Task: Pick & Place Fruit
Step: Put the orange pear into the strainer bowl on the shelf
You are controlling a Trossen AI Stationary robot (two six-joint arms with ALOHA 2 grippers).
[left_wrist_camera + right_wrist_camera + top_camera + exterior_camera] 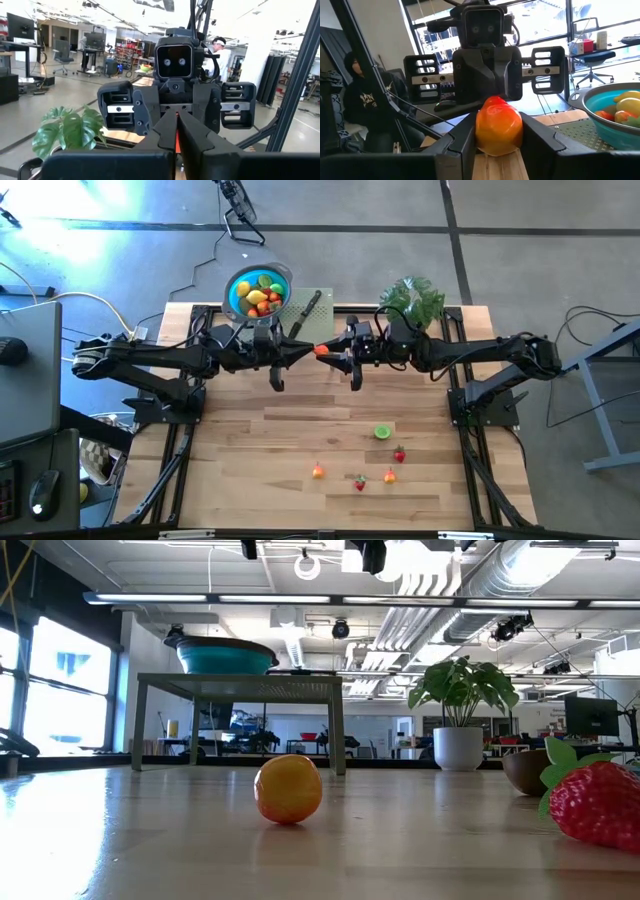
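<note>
Now | table fruit (pixel 383 433): five | bowl (pixel 238 288): one

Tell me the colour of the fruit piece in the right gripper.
Orange shading to red on top; the fruit piece shows best in the right wrist view, clamped in the right gripper.

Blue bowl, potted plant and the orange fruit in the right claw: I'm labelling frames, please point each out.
Blue bowl (pixel 234 297), high view, on its left rim.
Potted plant (pixel 412 298), high view, on its leaves.
Orange fruit (pixel 499 125), right wrist view, on its front face.
</note>
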